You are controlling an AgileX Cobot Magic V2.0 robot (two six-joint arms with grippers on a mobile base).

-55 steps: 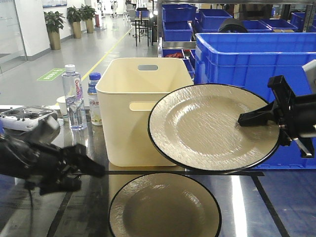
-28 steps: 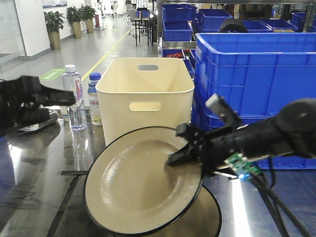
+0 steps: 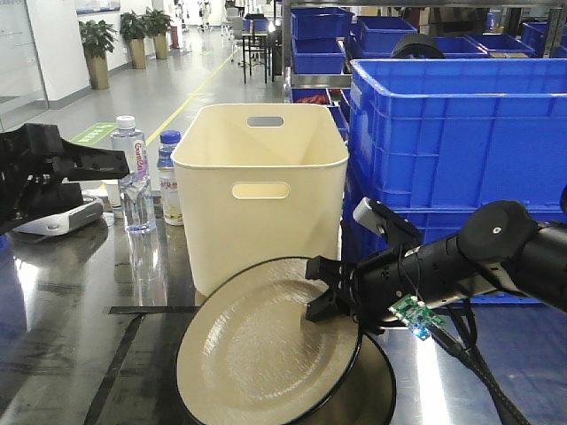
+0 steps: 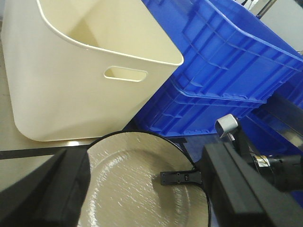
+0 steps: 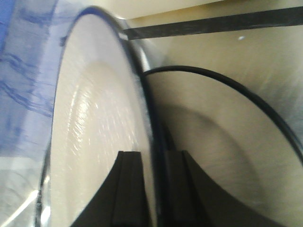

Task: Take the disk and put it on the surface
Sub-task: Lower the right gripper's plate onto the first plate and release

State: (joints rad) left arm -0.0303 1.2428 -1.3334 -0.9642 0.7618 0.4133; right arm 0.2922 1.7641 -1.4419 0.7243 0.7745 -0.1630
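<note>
Dark, glossy tabletop (image 3: 62,354) crossed by black tape lines (image 3: 142,310) filled the foreground, mirroring what stood on it. Nearest the front camera, one beige round plate with a black rim (image 3: 257,354) hung steeply tilted, low over that tabletop, with its hollow face toward the camera. The frame bottom cut off its lower edge, so contact with the tabletop could not be judged. The right claw (image 3: 317,288) was clamped on the plate's upper right rim, one finger on each face, as the blurred right wrist view also showed. Beneath the plate lay a second beige, black-rimmed round plate (image 3: 376,390), mostly covered. A small green circuit board (image 3: 413,316) and black cables hung from the right arm. At the left, the left claw (image 3: 97,177) was spread wide and held nothing, raised above a white-grey device (image 3: 58,217) that it half hid. Just behind the plate stood one cream plastic bin with handle slots (image 3: 261,195), and to its right two stacked blue plastic crates (image 3: 452,133). One clear water bottle and one blue-capped drink bottle with a white, printed body stood left of the bin. Farther back were more blue crates on shelving, too crowded to count, and three potted plants (image 3: 97,40) along a corridor.
</note>
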